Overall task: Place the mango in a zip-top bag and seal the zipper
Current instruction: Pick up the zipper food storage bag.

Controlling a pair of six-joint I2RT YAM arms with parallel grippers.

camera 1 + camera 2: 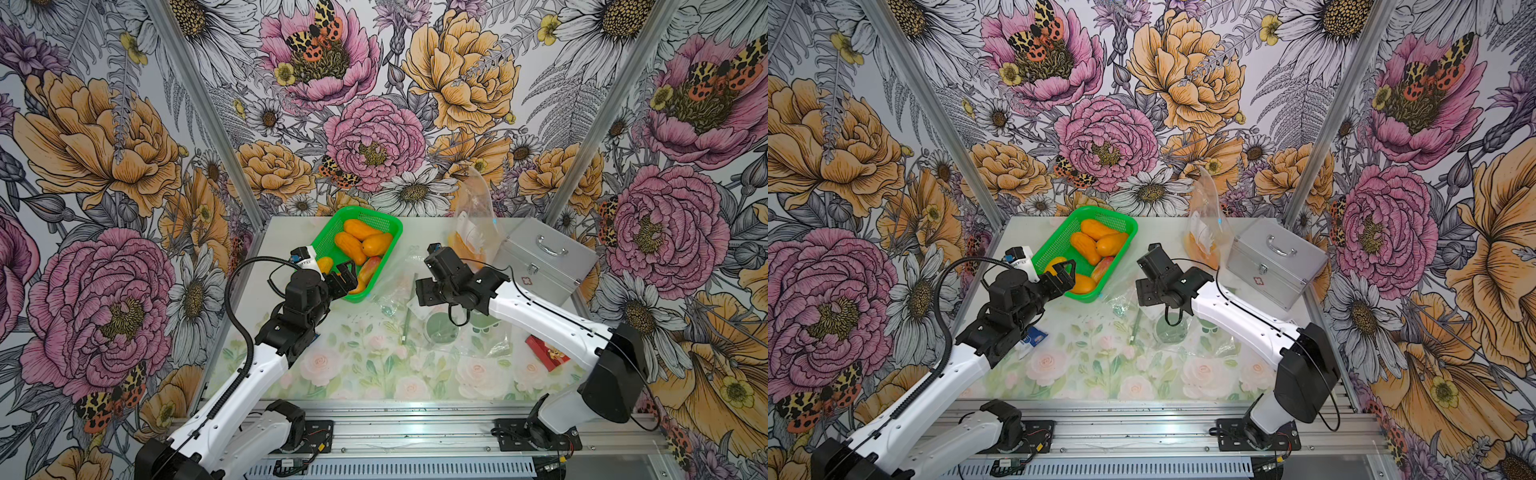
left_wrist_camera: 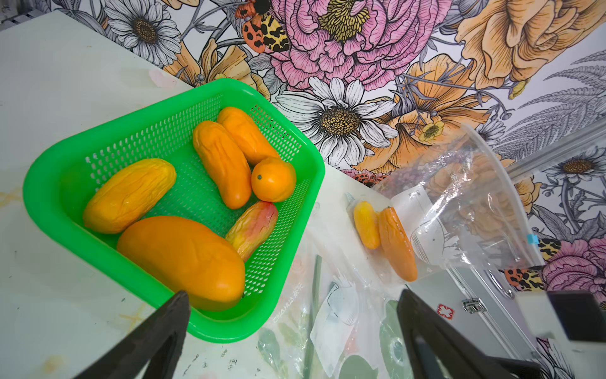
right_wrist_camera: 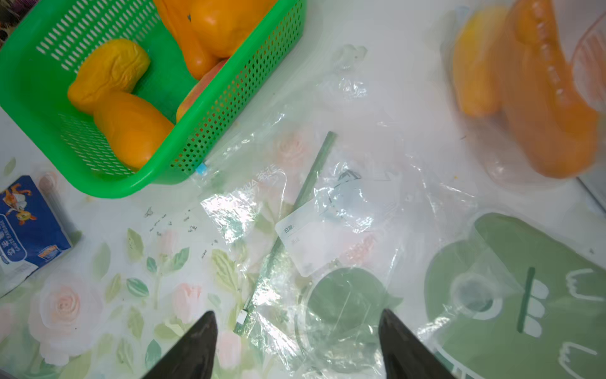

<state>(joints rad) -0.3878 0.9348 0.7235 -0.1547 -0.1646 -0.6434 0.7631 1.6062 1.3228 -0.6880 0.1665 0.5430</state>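
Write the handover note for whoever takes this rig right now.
Left gripper: jaws open, empty, poised over the large mango at the near end of the green basket.
Right gripper: jaws open, empty, above the flat bag, which looks empty, on the table.
Things: several more mangoes lie in the basket; a filled bag with two mangoes stands by the silver case.
Done: that bag is loaded; whether its zipper is shut is unclear.
Left: grasp a mango, put it in the flat bag, seal the zipper.
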